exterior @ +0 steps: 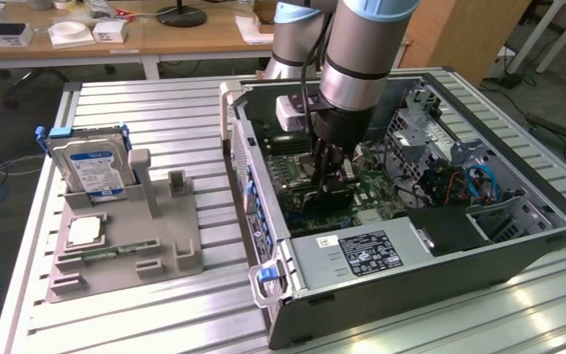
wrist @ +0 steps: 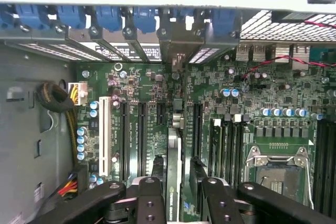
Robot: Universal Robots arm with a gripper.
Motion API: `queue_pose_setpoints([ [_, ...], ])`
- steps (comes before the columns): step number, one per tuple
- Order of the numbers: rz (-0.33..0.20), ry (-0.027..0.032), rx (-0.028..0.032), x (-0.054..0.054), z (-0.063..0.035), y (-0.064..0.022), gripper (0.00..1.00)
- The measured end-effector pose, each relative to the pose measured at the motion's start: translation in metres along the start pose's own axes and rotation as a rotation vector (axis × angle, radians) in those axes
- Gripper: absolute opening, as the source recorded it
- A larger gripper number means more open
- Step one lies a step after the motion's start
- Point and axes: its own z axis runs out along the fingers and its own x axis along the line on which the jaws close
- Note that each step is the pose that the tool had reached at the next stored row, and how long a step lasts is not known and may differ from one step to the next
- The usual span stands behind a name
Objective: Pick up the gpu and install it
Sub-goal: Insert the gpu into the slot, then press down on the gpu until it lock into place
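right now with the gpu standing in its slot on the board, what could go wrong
The pincer is open around the gpu, which stands in its slot on the motherboard, among several parallel slots; a slight offset might jam it. Its end bracket also has to meet the rear slot covers, so it could catch there.

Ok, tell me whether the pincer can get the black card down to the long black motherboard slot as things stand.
It is already there. The pincer is open around the thin black gpu card standing edge-on in its slot on the green motherboard.
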Motion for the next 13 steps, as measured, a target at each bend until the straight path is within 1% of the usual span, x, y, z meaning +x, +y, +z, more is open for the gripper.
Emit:
queue_pose_setpoints([
  [3,0.000,0.0001,0.0001,0.0000,0.0000,0.0001,0.32],
  [6,0.000,0.0002,0.0000,0.0000,-0.0001,0.0001,0.14],
  [7,0.000,0.0002,0.0000,0.0000,-0.0001,0.0001,0.14],
  [8,0.000,0.0002,0.0000,0.0000,-0.0001,0.0001,0.10],
  [13,0.000,0.0002,0.0000,0.0000,-0.0001,0.0001,0.10],
])
